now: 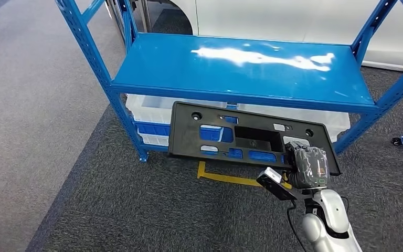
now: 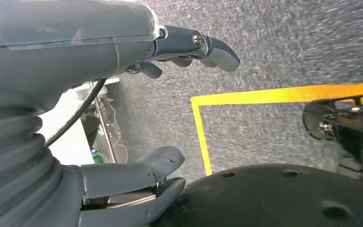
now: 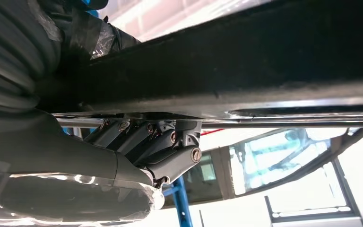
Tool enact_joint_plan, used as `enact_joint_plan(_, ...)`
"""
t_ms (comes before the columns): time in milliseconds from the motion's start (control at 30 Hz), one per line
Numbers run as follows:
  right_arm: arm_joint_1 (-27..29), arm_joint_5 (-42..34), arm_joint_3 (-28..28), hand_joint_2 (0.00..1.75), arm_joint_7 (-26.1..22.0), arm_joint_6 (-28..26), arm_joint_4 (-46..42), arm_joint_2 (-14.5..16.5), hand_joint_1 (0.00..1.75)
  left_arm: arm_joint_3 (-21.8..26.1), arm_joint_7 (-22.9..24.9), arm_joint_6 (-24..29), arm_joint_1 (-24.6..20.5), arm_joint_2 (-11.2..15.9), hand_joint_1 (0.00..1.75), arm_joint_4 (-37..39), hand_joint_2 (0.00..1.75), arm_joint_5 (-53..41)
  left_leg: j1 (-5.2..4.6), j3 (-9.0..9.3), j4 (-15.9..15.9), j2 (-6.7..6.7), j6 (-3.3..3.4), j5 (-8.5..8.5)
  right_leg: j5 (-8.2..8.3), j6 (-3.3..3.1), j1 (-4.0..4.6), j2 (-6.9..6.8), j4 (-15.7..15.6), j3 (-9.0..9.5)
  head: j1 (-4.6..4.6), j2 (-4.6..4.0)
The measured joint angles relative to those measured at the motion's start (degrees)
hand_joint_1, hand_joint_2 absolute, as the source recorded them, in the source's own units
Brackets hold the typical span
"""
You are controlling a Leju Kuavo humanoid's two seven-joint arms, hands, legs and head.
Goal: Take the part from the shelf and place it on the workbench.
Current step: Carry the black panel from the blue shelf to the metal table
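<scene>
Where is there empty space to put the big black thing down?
The glossy blue metal shelf top is bare from post to post. Underneath is crowded with white plastic bins. The right hand holds the flat black plastic panel above grey carpet, also open.

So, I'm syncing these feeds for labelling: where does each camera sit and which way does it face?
Head: high on the body, looking down at the blue shelf; right hand holds the black part.
Left wrist: behind the left hand, facing carpet and yellow tape.
Right wrist: behind the right hand, under the part.
Shared: part, right hand.
</scene>
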Motion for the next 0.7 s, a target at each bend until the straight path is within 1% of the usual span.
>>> enact_joint_plan(33, 0.0, -0.1, 0.0, 1.75, 0.0, 0.0, 0.0, 0.1, 1.69, 0.0, 0.0, 0.1, 0.0, 0.0, 0.00, 0.0, 1.75, 0.0, -0.01, 3.05, -4.0, -1.10, 0.40, 0.81, 0.33, 0.18, -0.01, 0.35, 0.2, -0.53, 0.01, 0.00)
enact_joint_plan(67, -0.2, -0.1, 0.1, 1.75, 0.0, 0.1, 0.1, 0.2, 1.69, 0.1, -0.1, 0.2, 0.0, 0.0, 0.00, 0.0, 1.75, 0.0, 0.01, 6.03, -8.3, -2.23, 0.73, 0.79, 0.61, 0.40, 0.00, 0.74, 0.4, -0.94, 0.02, 0.00)
enact_joint_plan(100, -0.3, -0.2, 0.1, 1.75, 0.0, 0.1, 0.1, 0.2, 1.69, 0.1, -0.1, 0.3, 0.1, 0.0, 0.00, 0.0, 1.75, 0.0, -0.03, 8.28, -11.7, -3.14, 0.98, 0.35, 0.93, 0.68, -0.03, 1.15, 0.6, -1.27, 0.02, 0.00)
enact_joint_plan(133, -0.4, -0.2, 0.1, 1.75, 0.0, 0.1, 0.2, 0.3, 1.69, 0.2, -0.1, 0.4, 0.1, 0.0, 0.00, 0.0, 1.75, 0.0, -0.10, 9.54, -13.8, -3.58, 1.14, -0.25, 1.27, 1.03, -0.10, 1.59, 0.7, -1.58, 0.02, 0.00)
enact_joint_plan(167, -0.5, -0.3, 0.2, 1.75, 0.0, 0.1, 0.2, 0.3, 1.69, 0.2, -0.2, 0.6, 0.1, -0.1, 0.00, 0.0, 1.75, 0.0, -0.14, 9.91, -14.7, -3.14, 1.17, -0.48, 1.66, 1.41, -0.10, 2.13, 0.7, -1.84, 0.02, 0.00)
enact_joint_plan(200, -0.5, -0.3, 0.2, 1.75, 0.0, 0.1, 0.2, 0.3, 1.69, 0.3, -0.3, 0.6, 0.1, -0.2, 0.00, 0.0, 1.75, 0.1, 0.02, 9.93, -15.1, -2.43, 1.43, -0.39, 1.89, 1.75, -0.14, 2.63, 0.8, -2.13, 0.02, 0.00)
enact_joint_plan(233, -0.4, -0.3, 0.2, 1.75, 0.0, 0.1, 0.2, 0.2, 1.69, 0.4, -0.4, 0.7, 0.1, -0.3, 0.00, 0.0, 1.75, 0.1, 0.21, 9.94, -15.5, -1.71, 1.84, -0.17, 1.58, 2.03, -0.06, 2.66, 1.2, -2.57, 0.07, 0.00)
enact_joint_plan(267, -0.3, -0.4, 0.3, 1.75, -0.1, 0.2, 0.2, 0.2, 1.69, 0.4, -0.5, 0.8, 0.1, -0.4, 0.00, 0.0, 1.75, 0.1, 0.41, 9.90, -15.9, -0.98, 2.29, 0.12, 0.56, 2.26, 0.02, 2.28, 2.6, -3.33, 0.11, 0.00)
enact_joint_plan(300, -0.3, -0.4, 0.3, 1.75, -0.1, 0.2, 0.2, 0.2, 1.69, 0.5, -0.5, 0.9, 0.1, -0.5, 0.00, 0.0, 1.75, 0.1, 0.57, 9.82, -16.2, -0.25, 2.70, 0.41, -1.12, 2.47, 0.02, 1.61, 5.1, -4.49, 0.16, 0.00)
enact_joint_plan(333, -0.2, -0.4, 0.3, 1.75, -0.2, 0.2, 0.3, 0.2, 1.69, 0.6, -0.6, 0.9, 0.2, -0.5, 0.00, 0.0, 1.75, 0.1, 0.48, 9.64, -16.2, 0.45, 2.93, 0.56, -3.19, 2.70, -0.01, 0.76, 8.7, -6.06, 0.21, 0.00)
enact_joint_plan(367, -0.1, -0.4, 0.4, 1.75, -0.2, 0.2, 0.3, 0.2, 1.69, 0.7, -0.6, 1.0, 0.2, -0.6, 0.00, 0.0, 1.75, 0.1, 0.43, 9.42, -16.1, 1.13, 3.02, 0.64, -4.94, 2.93, -0.14, 0.23, 12.5, -7.63, 0.21, 0.00)
enact_joint_plan(400, 0.1, -0.4, 0.4, 1.75, -0.2, 0.2, 0.3, 0.2, 1.69, 0.7, -0.7, 1.0, 0.3, -0.6, 0.00, 0.0, 1.75, 0.1, 0.39, 9.21, -15.9, 1.76, 3.03, 0.67, -5.97, 3.14, -0.26, -0.08, 15.4, -8.71, 0.22, 0.00)
enact_joint_plan(433, 0.3, -0.4, 0.4, 1.75, -0.2, 0.2, 0.4, 0.2, 1.69, 0.7, -0.8, 1.0, 0.3, -0.6, 0.00, 0.0, 1.75, 0.1, 0.38, 9.02, -15.7, 2.38, 3.01, 0.65, -6.00, 3.30, -0.39, -0.28, 16.6, -8.92, 0.22, 0.00)
enact_joint_plan(467, 0.5, -0.4, 0.5, 1.75, -0.2, 0.2, 0.4, 0.2, 1.69, 0.7, -0.9, 1.0, 0.3, -0.6, 0.00, 0.0, 1.75, 0.1, 0.38, 8.88, -15.5, 2.95, 2.95, 0.60, -5.01, 3.40, -0.50, -0.52, 15.4, -7.97, 0.22, 0.00)
enact_joint_plan(500, 0.6, -0.4, 0.5, 1.75, -0.2, 0.1, 0.3, 0.1, 1.69, 0.8, -1.0, 1.0, 0.3, -0.6, 0.00, 0.0, 1.75, 0.0, 0.39, 8.78, -15.3, 3.50, 2.81, 0.49, -3.35, 3.45, -0.61, -1.02, 12.2, -6.02, 0.22, 0.00)
enact_joint_plan(533, 0.7, -0.4, 0.5, 1.75, -0.3, 0.1, 0.3, 0.1, 1.69, 0.8, -1.1, 1.0, 0.3, -0.6, 0.00, 0.0, 1.75, 0.0, 0.35, 8.72, -15.1, 4.01, 2.58, 0.31, -1.96, 3.42, -0.62, -2.12, 8.3, -3.79, 0.22, 0.00)
enact_joint_plan(567, 0.9, -0.4, 0.4, 1.75, -0.3, 0.1, 0.1, 0.1, 1.69, 0.8, -1.2, 0.9, 0.3, -0.6, 0.00, 0.0, 1.75, -0.2, 0.18, 8.64, -14.7, 4.45, 2.28, 0.10, -0.99, 3.19, -0.40, -3.14, 4.9, -1.97, 0.21, 0.00)
enact_joint_plan(600, 1.0, -0.4, 0.4, 1.75, -0.4, 0.0, -0.1, 0.1, 1.69, 0.8, -1.3, 0.9, 0.3, -0.6, 0.00, 0.0, 1.75, -0.3, 0.01, 8.56, -14.5, 4.89, 1.97, -0.07, -0.56, 2.83, -0.22, -3.93, 2.6, -0.87, 0.15, 0.00)
enact_joint_plan(633, 1.3, -0.4, 0.4, 1.75, -0.5, 0.0, -0.3, 0.1, 1.69, 0.8, -1.4, 0.8, 0.4, -0.6, 0.00, 0.0, 1.75, -0.5, -0.18, 8.50, -14.4, 5.31, 1.71, -0.20, -0.68, 2.42, -0.01, -4.27, 1.7, -0.62, 0.11, 0.00)
enact_joint_plan(667, 1.6, -0.3, 0.4, 1.75, -0.5, 0.0, -0.4, 0.1, 1.69, 0.8, -1.5, 0.8, 0.4, -0.5, 0.00, 0.0, 1.75, -0.6, -0.33, 8.48, -14.2, 5.80, 1.51, -0.28, -0.65, 1.96, 0.15, -3.82, 1.7, -0.77, 0.06, 0.00)
enact_joint_plan(700, 1.9, -0.3, 0.4, 1.75, -0.5, 0.0, -0.6, 0.0, 1.69, 0.8, -1.5, 0.7, 0.4, -0.5, 0.00, 0.0, 1.75, -0.7, -0.33, 8.51, -14.2, 6.27, 1.30, -0.42, -0.58, 1.56, 0.11, -3.26, 1.7, -0.90, 0.03, 0.00)
